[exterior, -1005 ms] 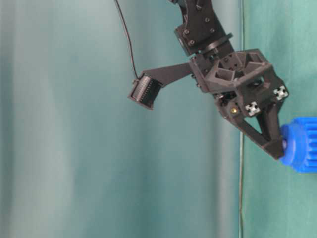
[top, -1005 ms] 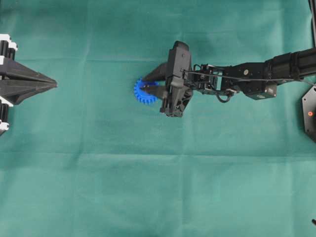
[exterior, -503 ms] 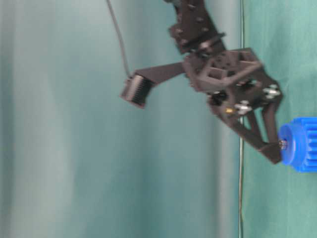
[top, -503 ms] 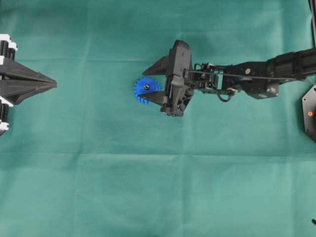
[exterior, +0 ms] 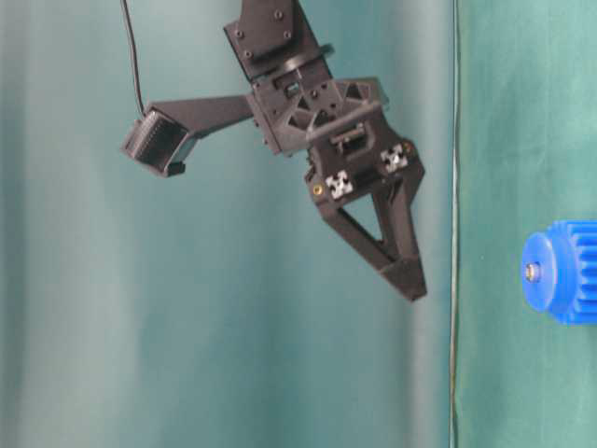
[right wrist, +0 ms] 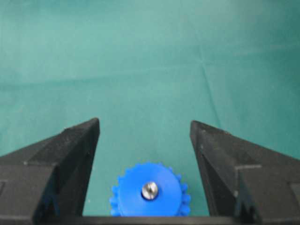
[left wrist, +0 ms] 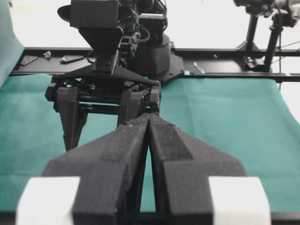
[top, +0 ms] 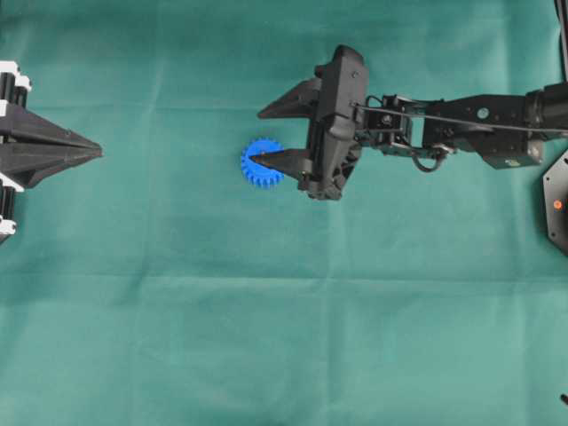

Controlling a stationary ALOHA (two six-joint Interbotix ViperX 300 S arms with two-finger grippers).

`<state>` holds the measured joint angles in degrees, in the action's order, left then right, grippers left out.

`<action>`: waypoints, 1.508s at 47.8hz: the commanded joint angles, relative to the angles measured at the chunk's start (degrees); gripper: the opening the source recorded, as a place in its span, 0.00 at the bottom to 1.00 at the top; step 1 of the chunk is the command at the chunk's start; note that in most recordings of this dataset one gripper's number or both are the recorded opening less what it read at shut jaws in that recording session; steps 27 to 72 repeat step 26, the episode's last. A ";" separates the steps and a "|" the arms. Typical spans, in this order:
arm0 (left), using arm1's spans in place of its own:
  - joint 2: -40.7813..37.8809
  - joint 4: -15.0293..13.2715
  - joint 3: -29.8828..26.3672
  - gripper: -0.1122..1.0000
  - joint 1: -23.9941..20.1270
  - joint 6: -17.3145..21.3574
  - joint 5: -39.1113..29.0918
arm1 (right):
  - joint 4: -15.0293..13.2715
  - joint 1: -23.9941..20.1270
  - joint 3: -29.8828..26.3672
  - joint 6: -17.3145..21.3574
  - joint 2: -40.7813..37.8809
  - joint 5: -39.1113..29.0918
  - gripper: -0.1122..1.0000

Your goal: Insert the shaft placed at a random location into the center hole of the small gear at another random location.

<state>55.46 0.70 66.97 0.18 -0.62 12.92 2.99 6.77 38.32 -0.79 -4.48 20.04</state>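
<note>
Now shaft [right wrist: 150, 190] upright in small gear [right wrist: 149, 196], spread right end effector [top: 259, 136] above.

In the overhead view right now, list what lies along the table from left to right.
left gripper → small gear with the shaft seated in its hub → right gripper, jaws open, one tip over the gear → the right arm's links → a black fixture at the right edge.

No legible text, labels, brand names, numbers or signs appear in any view. The only markings are small black-and-white checker-pattern squares [exterior: 340, 183] on the body of the right gripper [exterior: 410, 280], seen in the table-level view; they carry no readable characters.
</note>
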 commanded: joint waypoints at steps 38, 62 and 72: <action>-0.26 0.09 -0.97 0.10 0.09 -0.09 0.26 | -0.09 0.00 12.22 0.35 16.87 0.26 0.79; -0.26 0.09 -0.97 0.10 0.09 -0.09 0.26 | -0.09 0.00 12.22 0.35 16.87 0.26 0.79; -0.26 0.09 -0.97 0.10 0.09 -0.09 0.26 | -0.09 0.00 12.22 0.35 16.87 0.26 0.79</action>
